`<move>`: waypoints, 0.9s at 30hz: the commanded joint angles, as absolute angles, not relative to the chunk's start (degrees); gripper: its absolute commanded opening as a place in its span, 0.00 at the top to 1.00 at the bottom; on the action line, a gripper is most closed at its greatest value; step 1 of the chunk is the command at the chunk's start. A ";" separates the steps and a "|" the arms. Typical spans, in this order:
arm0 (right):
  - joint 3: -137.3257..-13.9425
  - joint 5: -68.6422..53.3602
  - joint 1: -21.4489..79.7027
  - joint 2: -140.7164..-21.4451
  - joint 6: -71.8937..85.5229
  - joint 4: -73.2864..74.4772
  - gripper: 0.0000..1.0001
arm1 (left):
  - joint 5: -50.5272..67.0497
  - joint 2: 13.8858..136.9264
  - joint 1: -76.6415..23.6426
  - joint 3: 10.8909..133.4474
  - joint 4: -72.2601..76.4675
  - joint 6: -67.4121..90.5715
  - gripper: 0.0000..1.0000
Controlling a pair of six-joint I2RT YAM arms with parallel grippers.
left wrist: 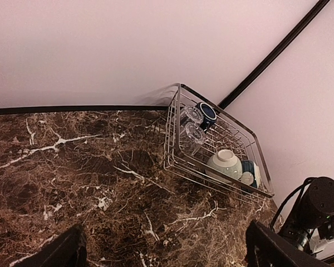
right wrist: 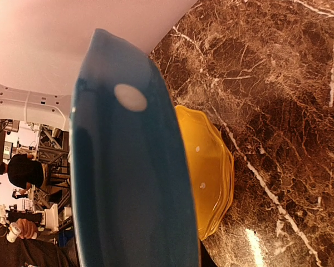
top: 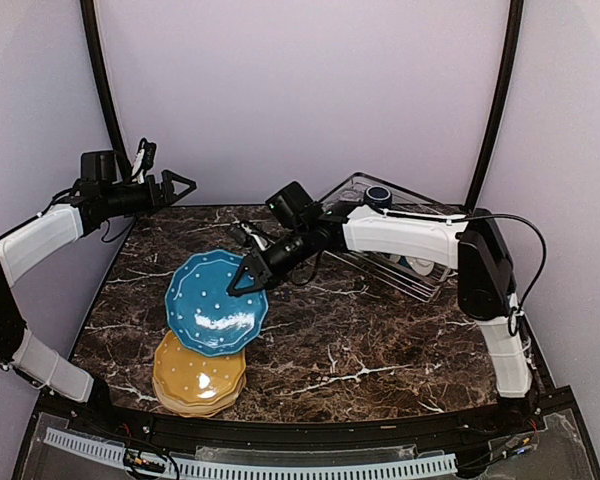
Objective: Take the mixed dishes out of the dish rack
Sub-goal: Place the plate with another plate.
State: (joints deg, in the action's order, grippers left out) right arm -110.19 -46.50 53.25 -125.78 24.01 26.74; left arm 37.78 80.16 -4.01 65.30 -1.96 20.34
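Built as two slim arms, a white-shelled left arm (top: 35, 240) at nine o'clock and a white-shelled right arm (top: 405, 235) at three, jointed with bulky black motor housings (top: 485, 270), tipped with an angular black left gripper (top: 187, 184) and a black right gripper (top: 242, 283), trailed by a thin black cable (top: 510, 217) looping off the right elbow.

In your right wrist view the blue plate (right wrist: 133, 167) runs off the bottom edge. From above, the right arm (top: 400, 235) covers much of the dish rack (top: 420, 287), and the blue plate hides the far part of the yellow plate (top: 195, 385).
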 commanded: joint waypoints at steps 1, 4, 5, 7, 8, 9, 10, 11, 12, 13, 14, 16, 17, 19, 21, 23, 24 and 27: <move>-115.85 -47.10 55.34 -128.33 22.92 23.79 1.00 | 39.01 80.05 -3.74 64.21 -0.78 21.28 0.01; -117.36 -45.43 56.88 -130.60 22.77 24.08 1.00 | 39.22 79.94 -3.75 64.04 -0.52 21.74 0.01; -117.53 -44.97 57.27 -131.21 22.86 23.94 1.00 | 39.25 79.91 -3.75 63.97 -0.39 21.77 0.01; -117.66 -44.02 58.27 -132.27 22.85 23.62 1.00 | 39.14 79.75 -3.73 63.91 -0.32 21.94 0.01; -117.91 -43.68 58.64 -132.72 22.77 23.50 1.00 | 39.13 79.55 -3.72 63.90 -0.29 22.00 0.01; -118.32 -43.68 59.10 -133.36 22.72 23.45 1.00 | 39.16 79.37 -3.75 63.90 -0.25 22.16 0.01; -118.76 -43.80 59.52 -133.98 22.68 23.48 1.00 | 39.18 79.23 -3.71 63.90 -0.26 22.24 0.01; -119.23 -43.85 59.91 -134.62 22.68 23.72 1.00 | 39.33 78.96 -3.70 63.90 -0.20 22.41 0.01; -119.53 -43.86 60.30 -135.12 22.60 23.99 1.00 | 39.38 78.77 -3.74 63.90 -0.19 22.50 0.01; -119.61 -43.93 60.57 -135.43 22.59 24.11 1.00 | 39.38 78.47 -3.76 63.85 -0.18 22.50 0.01; -119.54 -43.95 60.90 -135.74 22.50 24.27 1.00 | 39.27 78.30 -3.75 63.87 -0.18 22.46 0.01; -119.49 -43.67 61.52 -136.00 22.12 25.05 1.00 | 39.21 77.92 -3.72 63.90 -0.18 22.35 0.01; -119.64 -43.42 61.86 -136.18 21.88 25.79 1.00 | 39.20 77.71 -3.72 63.85 -0.18 22.33 0.01; -120.27 -42.61 62.31 -136.51 20.93 27.55 1.00 | 39.20 77.50 -3.73 63.88 -0.18 22.40 0.01; -121.42 -41.23 62.84 -136.86 19.83 29.72 0.98 | 39.31 77.40 -3.76 63.91 -0.18 22.53 0.01; -122.69 -40.18 63.18 -137.20 18.71 31.41 0.93 | 39.42 77.35 -3.73 63.84 -0.18 22.69 0.01; -123.30 -39.64 63.39 -137.31 18.26 32.05 0.91 | 39.56 77.39 -3.71 63.75 -0.18 22.86 0.01; -124.94 -37.98 63.78 -137.75 17.37 33.82 0.82 | 39.91 77.48 -3.76 63.74 -0.18 23.29 0.01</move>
State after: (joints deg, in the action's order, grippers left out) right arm -120.84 -39.97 62.96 -137.16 20.43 33.26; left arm 38.59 79.46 -4.01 64.66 -0.93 22.57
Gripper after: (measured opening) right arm 0.200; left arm 0.989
